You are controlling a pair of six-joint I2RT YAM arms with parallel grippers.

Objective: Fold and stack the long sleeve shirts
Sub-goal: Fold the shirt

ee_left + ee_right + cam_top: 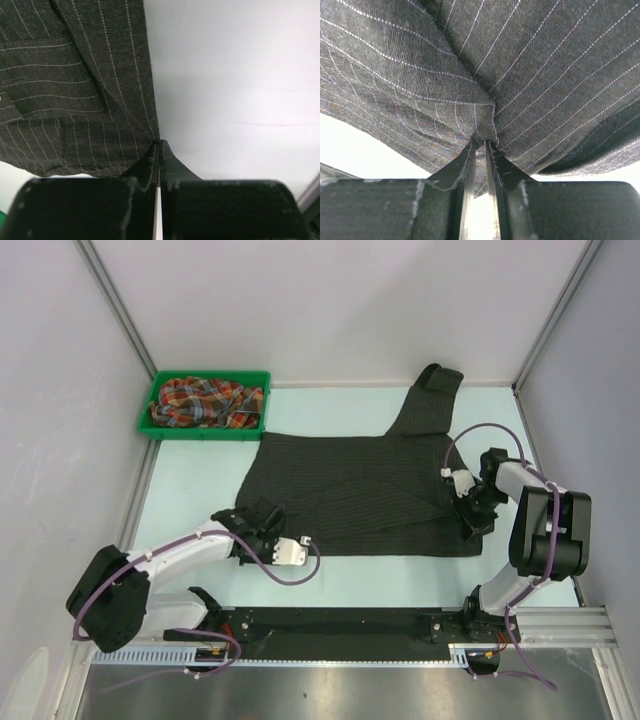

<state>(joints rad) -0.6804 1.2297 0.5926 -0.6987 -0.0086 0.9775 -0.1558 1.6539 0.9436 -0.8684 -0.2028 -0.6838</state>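
The black pinstriped shirt (pixel 350 485) lies spread flat in the middle of the table (pixel 190 490), with both pairs of fingers at its near corners. The left fingers (pixel 148 165) are pressed together right where the shirt's side edge and hem meet. The cloth runs into their seam, so they seem to pinch a thin sliver of it, though the left wrist view is too close to show how much. The right fingers (pixel 456 170) are clamped on a gathered fold at the near right corner, and the pinstripes converge into the narrow gap between them. The left arm (pixel 180 555) reaches low and forward from its base toward the left corner. The right arm (pixel 545 530) stands with its elbow raised and bends back inward to the right corner. One sleeve (pixel 435 380) stretches to the far edge of the table, its cuff against the back wall. The plaid shirt (pixel 205 403) sits crumpled in the green bin (pixel 205 437) at the far left corner, near the black shirt's far left corner. Bare table shows to the left of the black shirt and in front of its hem.
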